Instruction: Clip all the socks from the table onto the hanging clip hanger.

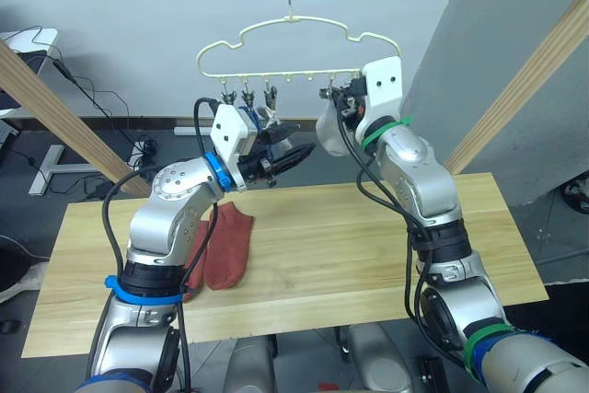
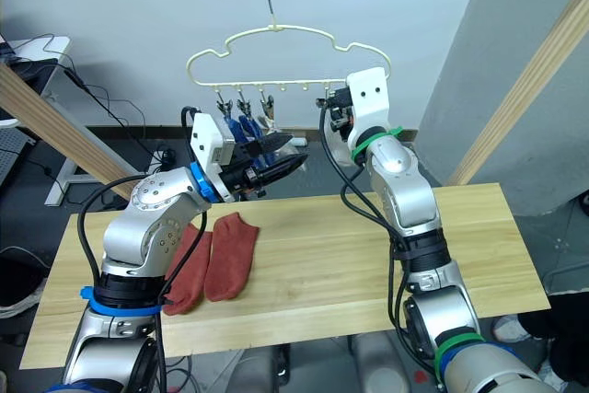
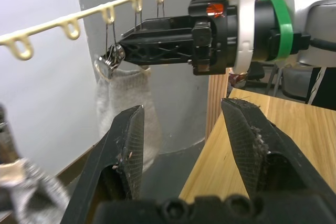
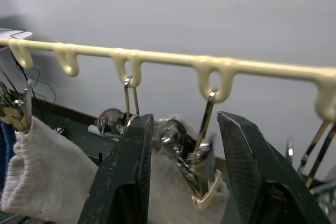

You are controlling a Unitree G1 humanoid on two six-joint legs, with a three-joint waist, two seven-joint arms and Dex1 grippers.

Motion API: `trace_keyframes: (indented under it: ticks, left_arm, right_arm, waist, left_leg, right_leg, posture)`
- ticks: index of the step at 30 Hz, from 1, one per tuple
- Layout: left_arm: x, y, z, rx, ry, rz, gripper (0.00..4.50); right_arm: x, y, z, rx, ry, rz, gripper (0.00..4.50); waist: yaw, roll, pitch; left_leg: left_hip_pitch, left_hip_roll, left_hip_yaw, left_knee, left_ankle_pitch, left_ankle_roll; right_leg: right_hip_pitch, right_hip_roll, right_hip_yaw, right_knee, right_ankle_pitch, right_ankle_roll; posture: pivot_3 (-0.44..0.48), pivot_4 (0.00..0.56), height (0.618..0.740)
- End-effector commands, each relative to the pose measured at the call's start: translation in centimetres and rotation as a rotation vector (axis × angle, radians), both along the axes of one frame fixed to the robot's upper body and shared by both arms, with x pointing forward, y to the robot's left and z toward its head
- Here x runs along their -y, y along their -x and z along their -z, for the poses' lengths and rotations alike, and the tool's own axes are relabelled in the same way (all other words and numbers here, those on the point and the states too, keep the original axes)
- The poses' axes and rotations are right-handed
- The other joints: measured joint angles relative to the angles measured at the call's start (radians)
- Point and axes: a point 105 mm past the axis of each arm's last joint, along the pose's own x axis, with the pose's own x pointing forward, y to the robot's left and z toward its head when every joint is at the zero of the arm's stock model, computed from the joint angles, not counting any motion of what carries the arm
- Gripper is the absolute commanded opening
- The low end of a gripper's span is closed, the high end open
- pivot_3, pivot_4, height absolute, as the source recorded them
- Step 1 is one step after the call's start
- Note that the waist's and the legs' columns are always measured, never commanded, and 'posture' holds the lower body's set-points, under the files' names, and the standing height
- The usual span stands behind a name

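- My left gripper (image 1: 293, 152) is raised near the hanger (image 1: 296, 47), jaws released and empty.
- My right gripper (image 4: 181, 174) is up at the hanger bar, jaws spread either side of a clip (image 4: 202, 163) with a grey sock (image 4: 42, 182) clipped just beside it.
- The two red socks (image 2: 213, 260) lie side by side on the table (image 2: 368, 255), below and behind my left jaws, long axes running away from me.
- My left arm is the nearer one.

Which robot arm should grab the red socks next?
Probably the left. The left gripper is open and empty, and its arm hangs right above the red socks on the table. The right gripper is at the clip hanger.
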Motion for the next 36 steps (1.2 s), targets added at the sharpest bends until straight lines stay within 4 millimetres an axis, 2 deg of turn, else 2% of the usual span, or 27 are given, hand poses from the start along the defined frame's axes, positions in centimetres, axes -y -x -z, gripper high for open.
trace_keyframes:
  ticks: [1, 20, 36]
  left_arm:
    - [-0.2, 0.7, -0.9, 0.041, 0.007, 0.014, 2.56]
    - [-0.6, 0.3, -0.8, 0.047, -0.004, -0.008, 2.56]
    - [-0.7, 0.5, -0.6, 0.043, -0.009, -0.007, 2.56]
  right_arm:
    - [0.5, 0.8, -1.6, 0.063, 0.001, 0.008, 2.01]
    - [0.8, 0.7, -1.4, 0.041, 0.001, 0.039, 2.01]
    - [1.2, 2.1, -1.1, 0.039, 0.017, 0.024, 2.01]
  waist:
    - [0.0, 0.0, 0.0]
    - [0.0, 0.0, 0.0]
    - [0.0, 0.0, 0.0]
  left_leg:
    - [0.0, 0.0, 0.0, 0.0, 0.0, 0.0]
    - [0.0, 0.0, 0.0, 0.0, 0.0, 0.0]
    - [0.0, 0.0, 0.0, 0.0, 0.0, 0.0]
  right_leg:
    - [0.0, 0.0, 0.0, 0.0, 0.0, 0.0]
    - [0.0, 0.0, 0.0, 0.0, 0.0, 0.0]
    - [0.0, 0.0, 0.0, 0.0, 0.0, 0.0]
  posture:
    - [-0.183, 0.252, 0.74]
    - [-0.179, 0.246, 0.74]
    - [-0.18, 0.246, 0.74]
